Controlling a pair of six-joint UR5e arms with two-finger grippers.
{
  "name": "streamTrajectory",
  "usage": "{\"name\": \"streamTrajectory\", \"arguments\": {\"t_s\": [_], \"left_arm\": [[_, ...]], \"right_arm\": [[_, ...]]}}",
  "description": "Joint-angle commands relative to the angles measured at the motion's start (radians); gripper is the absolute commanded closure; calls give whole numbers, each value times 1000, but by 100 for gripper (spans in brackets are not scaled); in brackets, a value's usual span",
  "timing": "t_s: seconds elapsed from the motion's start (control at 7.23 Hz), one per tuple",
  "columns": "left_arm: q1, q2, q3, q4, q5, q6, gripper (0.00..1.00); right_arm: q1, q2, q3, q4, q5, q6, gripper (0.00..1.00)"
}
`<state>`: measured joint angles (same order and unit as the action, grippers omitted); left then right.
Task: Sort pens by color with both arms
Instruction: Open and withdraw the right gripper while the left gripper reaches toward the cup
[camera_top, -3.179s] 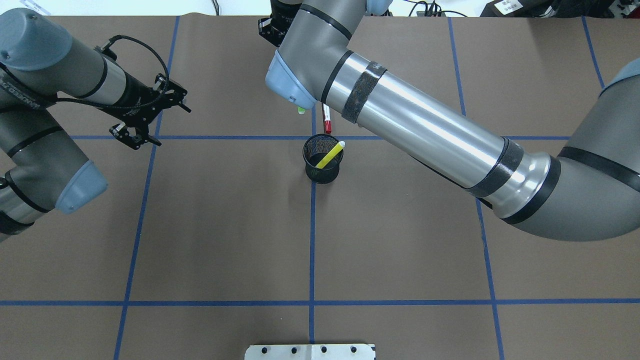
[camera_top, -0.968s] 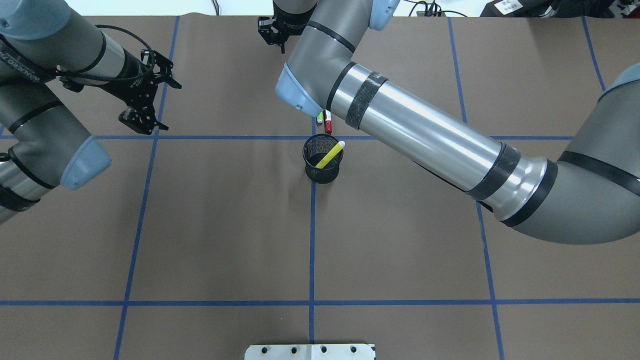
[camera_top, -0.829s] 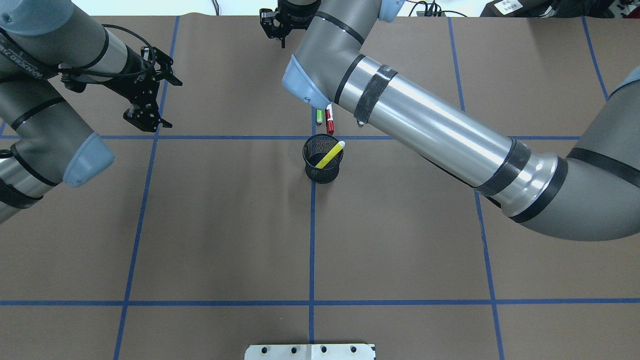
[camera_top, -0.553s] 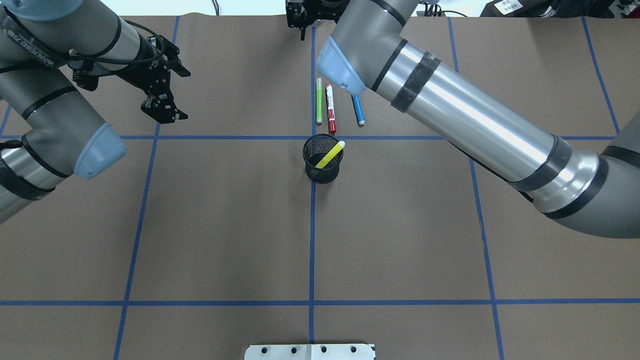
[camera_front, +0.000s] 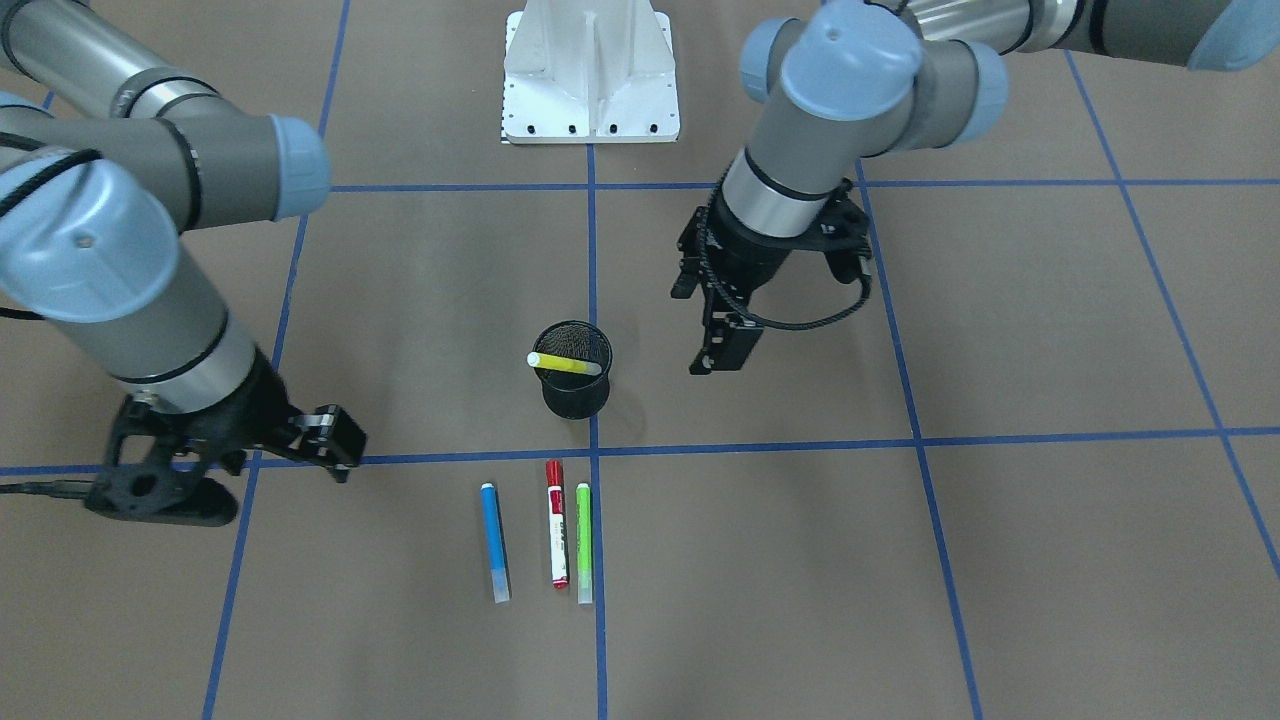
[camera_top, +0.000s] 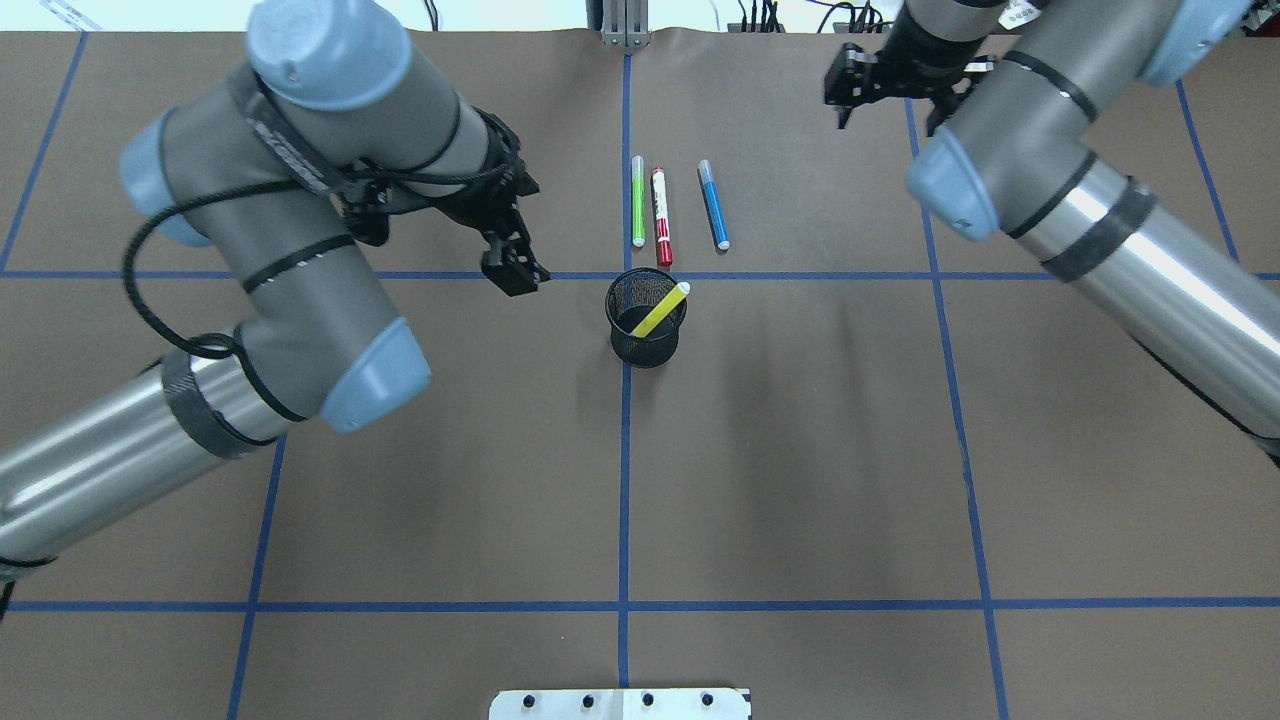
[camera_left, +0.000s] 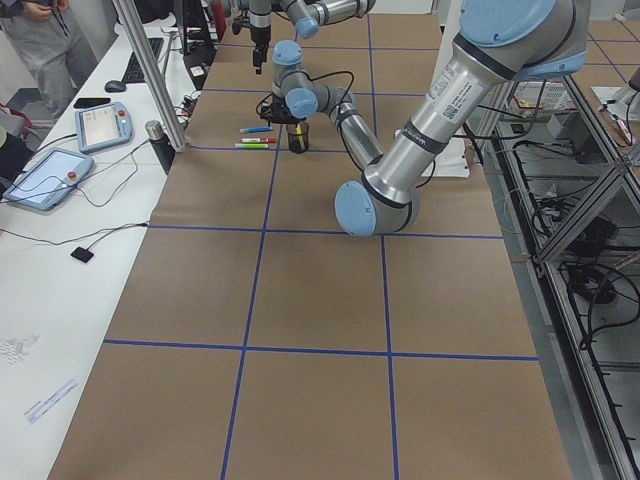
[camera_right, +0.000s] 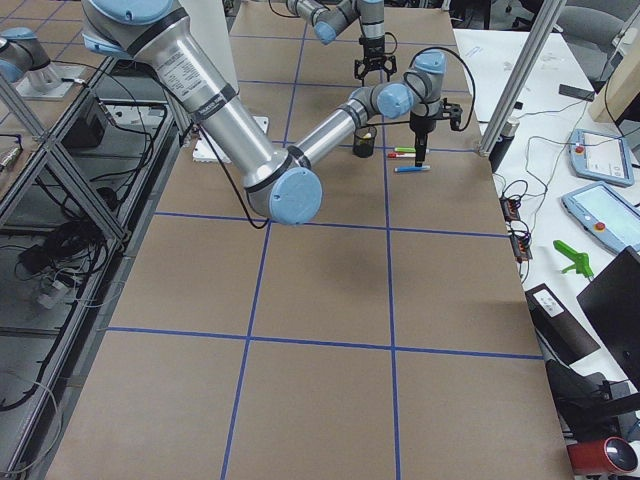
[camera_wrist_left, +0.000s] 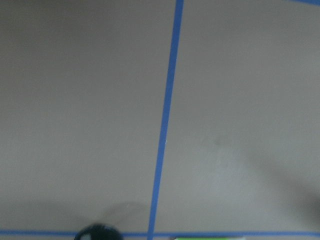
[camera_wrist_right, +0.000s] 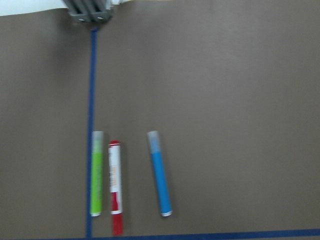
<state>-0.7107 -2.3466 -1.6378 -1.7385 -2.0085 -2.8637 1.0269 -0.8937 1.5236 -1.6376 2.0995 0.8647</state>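
Three pens lie side by side beyond the black mesh cup (camera_top: 646, 325): lime green (camera_top: 637, 200), white-bodied with red cap (camera_top: 661, 215), and blue (camera_top: 713, 203). The yellow pen (camera_top: 660, 309) leans inside the cup. In the front view they are the green pen (camera_front: 584, 540), red pen (camera_front: 557, 535), blue pen (camera_front: 493, 540) and yellow pen (camera_front: 565, 364). My left gripper (camera_top: 515, 272) hangs just left of the cup, empty, and looks open; it also shows in the front view (camera_front: 722, 355). My right gripper (camera_top: 888, 110) is at the far right, away from the pens, empty and open. The right wrist view shows the green (camera_wrist_right: 96, 172), red (camera_wrist_right: 115, 180) and blue (camera_wrist_right: 160, 172) pens.
Blue tape lines (camera_top: 625, 480) divide the brown table cover into squares. The white pedestal base (camera_front: 590, 80) stands at the robot's edge. A metal post (camera_top: 625, 20) stands at the far edge. The operators' desk with tablets (camera_left: 50, 175) runs along the far side.
My right arm has swung off the pens to the far right, so all three lying pens show. My left gripper has moved right, close to the cup. The pens and the cup have not moved.
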Motion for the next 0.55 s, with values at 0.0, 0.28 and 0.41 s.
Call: {"name": "streamTrajectory", "arguments": {"t_s": [0.0, 0.28, 0.41], "left_arm": [[121, -133, 115, 5, 121, -51, 1], [126, -172, 168, -18, 161, -66, 1], [126, -184, 212, -44, 195, -72, 1]], "right_arm": [[132, -105, 64, -14, 84, -110, 0], [188, -251, 146, 8, 102, -226, 0], [256, -314, 168, 8, 149, -339, 0]]}}
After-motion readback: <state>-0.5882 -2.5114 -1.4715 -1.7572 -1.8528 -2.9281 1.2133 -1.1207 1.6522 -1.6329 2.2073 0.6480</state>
